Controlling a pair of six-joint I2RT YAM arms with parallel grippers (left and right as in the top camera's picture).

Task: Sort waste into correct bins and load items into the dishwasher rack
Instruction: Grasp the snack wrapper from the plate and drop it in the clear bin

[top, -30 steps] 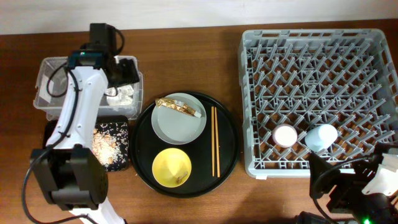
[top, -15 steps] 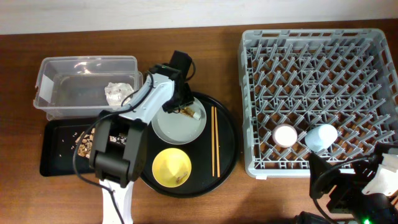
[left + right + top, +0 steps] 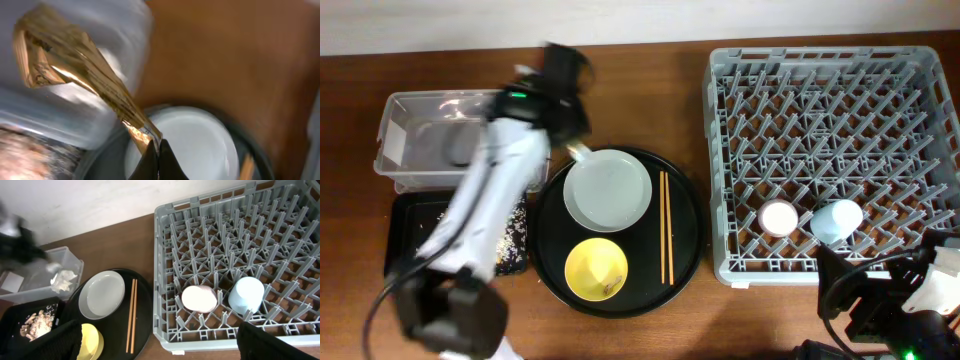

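My left gripper (image 3: 156, 150) is shut on one end of the crinkled golden-brown wrapper (image 3: 75, 65), which hangs over the rim of the clear tub (image 3: 420, 150), just off the grey-green plate (image 3: 608, 189). The arm is motion-blurred in the overhead view. The plate is bare on the round black tray (image 3: 685, 240), with the yellow bowl (image 3: 596, 269) and chopsticks (image 3: 666, 226). A white napkin (image 3: 63, 280) lies in the tub. Food scraps (image 3: 37, 322) lie on the flat black tray (image 3: 405, 240). My right gripper (image 3: 160, 350) stands open and empty in front of the dishwasher rack (image 3: 835, 150).
A pink cup (image 3: 780, 217) and a light-blue cup (image 3: 837, 220) stand side by side near the rack's front edge. The rack fills the right half of the table. The tub and the flat tray sit at the left, close to the round tray.
My left gripper went from over the tub to the plate, shut on the wrapper and carried it up and left toward the tub. The plate is now bare. The right arm has not moved.
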